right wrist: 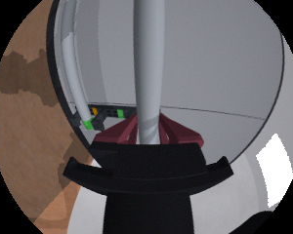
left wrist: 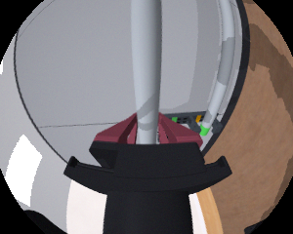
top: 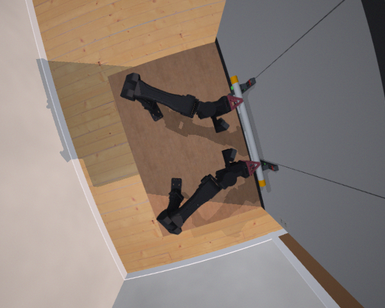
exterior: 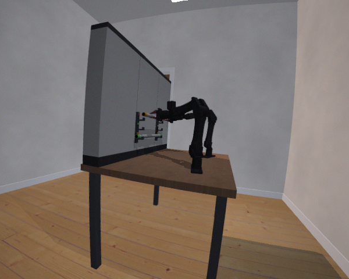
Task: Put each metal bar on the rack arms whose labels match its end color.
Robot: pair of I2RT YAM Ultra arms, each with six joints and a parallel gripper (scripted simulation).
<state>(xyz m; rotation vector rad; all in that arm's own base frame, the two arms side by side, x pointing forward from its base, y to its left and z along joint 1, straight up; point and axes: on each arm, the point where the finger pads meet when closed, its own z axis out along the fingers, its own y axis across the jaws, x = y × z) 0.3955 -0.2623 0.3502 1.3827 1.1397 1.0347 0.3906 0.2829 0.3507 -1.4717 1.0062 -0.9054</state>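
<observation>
I find no lettering, numbers, brand or sign that I can read in any view. The only labels I can make out are plain color marks on the rack's uprights. On the nearer upright (exterior: 136, 120) in the exterior view, I record a red label (exterior: 138, 114) at the top, a green label (exterior: 138, 123) in the middle and an orange label (exterior: 137, 132) lowest. Each wrist view shows me a green mark (left wrist: 174, 119) (right wrist: 120, 113) and an orange mark (left wrist: 198, 118) (right wrist: 95, 111) on an upright.
</observation>
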